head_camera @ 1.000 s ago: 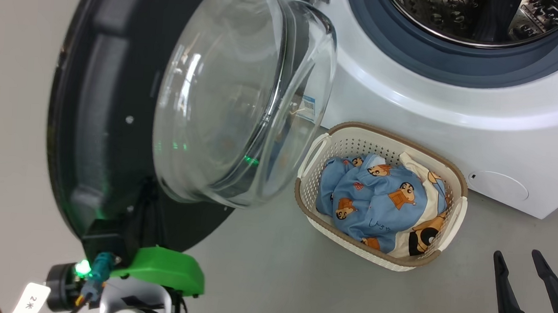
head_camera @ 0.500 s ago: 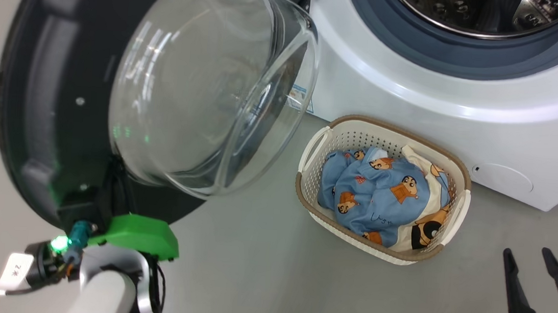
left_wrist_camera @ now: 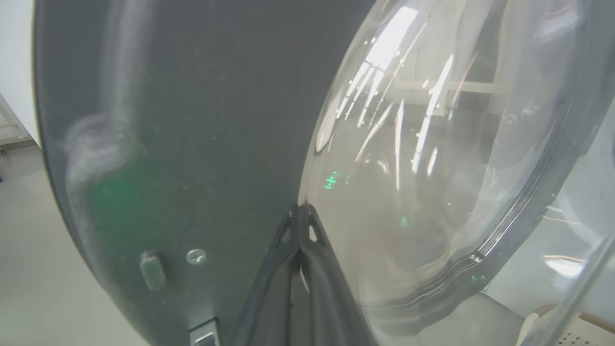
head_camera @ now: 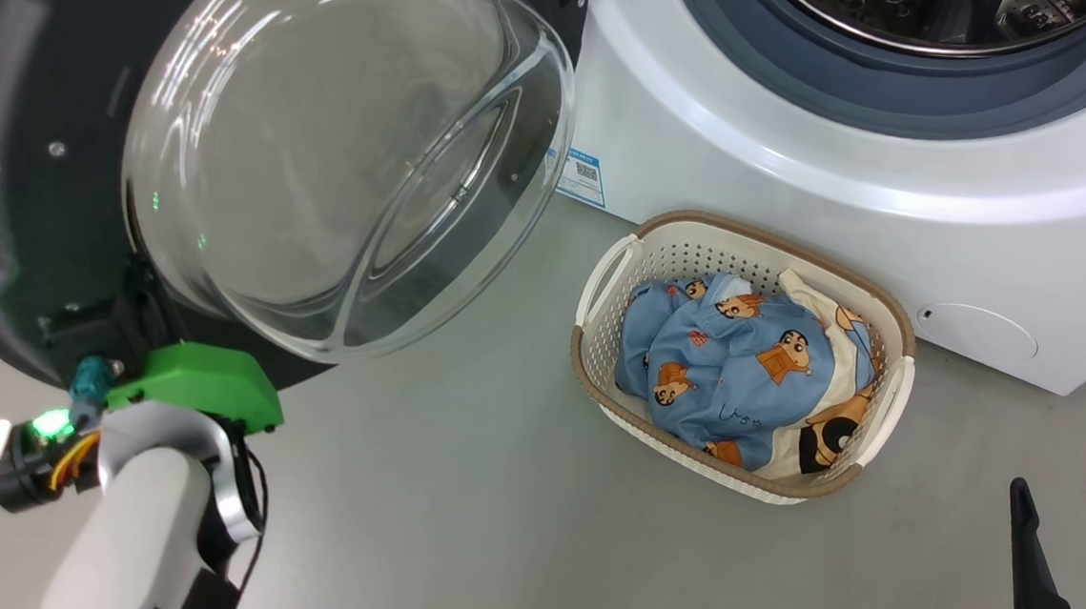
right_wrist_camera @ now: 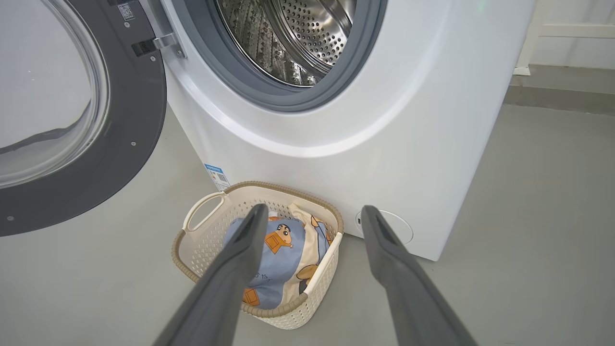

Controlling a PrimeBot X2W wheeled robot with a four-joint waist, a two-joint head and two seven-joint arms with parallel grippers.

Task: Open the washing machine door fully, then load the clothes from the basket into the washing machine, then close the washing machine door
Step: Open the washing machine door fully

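The washing machine door has swung wider, uncovering the blue label on the washing machine. The left gripper, jaws clenched on nothing, sets its tips against the door's black ring at the edge of the glass bowl. The right gripper stands released (and empty). Just beyond its tips, the basket holds the clothes.
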